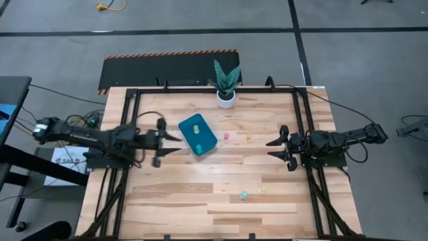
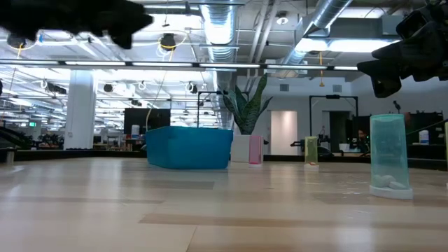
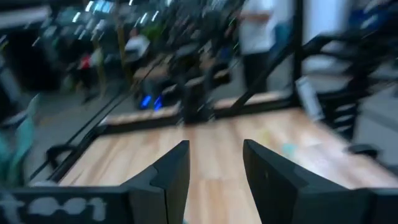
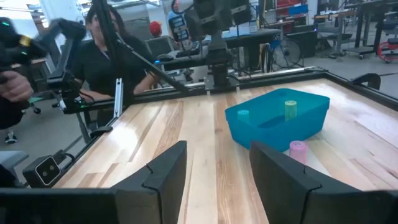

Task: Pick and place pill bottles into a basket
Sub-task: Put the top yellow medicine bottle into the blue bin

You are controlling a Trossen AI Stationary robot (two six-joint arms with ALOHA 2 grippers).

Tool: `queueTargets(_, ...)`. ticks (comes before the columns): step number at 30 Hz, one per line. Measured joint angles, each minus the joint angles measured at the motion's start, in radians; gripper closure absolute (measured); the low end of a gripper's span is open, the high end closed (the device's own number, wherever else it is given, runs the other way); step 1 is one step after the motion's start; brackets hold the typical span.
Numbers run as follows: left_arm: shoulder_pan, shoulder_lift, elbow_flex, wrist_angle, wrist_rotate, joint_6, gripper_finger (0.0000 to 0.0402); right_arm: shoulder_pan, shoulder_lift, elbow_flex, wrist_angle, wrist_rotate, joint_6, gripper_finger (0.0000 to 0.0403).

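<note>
The teal-blue basket (image 1: 198, 134) lies on the table's middle left, also in the right wrist view (image 4: 277, 118) and low view (image 2: 189, 147). A yellow bottle (image 4: 290, 109) and a teal bottle (image 4: 243, 115) stand inside it. A pink bottle (image 1: 226, 138) and a yellow bottle (image 1: 248, 138) stand on the table to its right. A teal bottle (image 1: 244, 195) and a yellow one (image 1: 261, 190) stand nearer the front edge. My left gripper (image 1: 178, 144) is open and empty just left of the basket. My right gripper (image 1: 269, 148) is open and empty right of the yellow bottle.
A white pot with a green plant (image 1: 226, 99) stands at the table's far edge. A black frame (image 1: 134, 100) runs along the table's sides and back. A person (image 4: 112, 56) sits beyond the table's left side. Bare wood lies between the basket and the front edge.
</note>
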Motion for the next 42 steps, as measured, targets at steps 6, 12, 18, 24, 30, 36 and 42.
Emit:
queueTargets(6,0.005,-0.287,-0.222,0.107,0.091,-0.035,0.0262,0.0,0.0,0.0,0.0,0.0,0.0,0.0233)
queueTargets(12,0.005,-0.53,-0.257,-0.11,0.176,-0.045,0.0262,0.0,0.0,0.0,0.0,0.0,0.0,0.0233)
queueTargets(18,0.005,-0.708,-0.257,-0.29,0.209,-0.045,0.0262,0.0,0.0,0.0,0.0,0.0,0.0,0.0233)
queueTargets(24,0.005,-0.678,-0.253,-0.333,0.197,-0.118,0.0262,0.0,0.0,0.0,0.0,0.0,0.0,0.0233)
queueTargets(30,0.005,-0.677,-0.253,-0.382,0.132,-0.215,0.0262,0.0,0.0,0.0,0.007,0.006,-0.031,0.0233)
queueTargets(36,0.005,-0.677,-0.251,-0.456,0.108,-0.217,0.0262,0.0,0.0,-0.004,0.202,0.002,-0.103,0.0233)
queueTargets(42,0.005,-0.669,-0.25,-0.464,0.065,-0.217,0.0262,-0.009,0.001,-0.002,0.283,0.036,-0.166,0.0233)
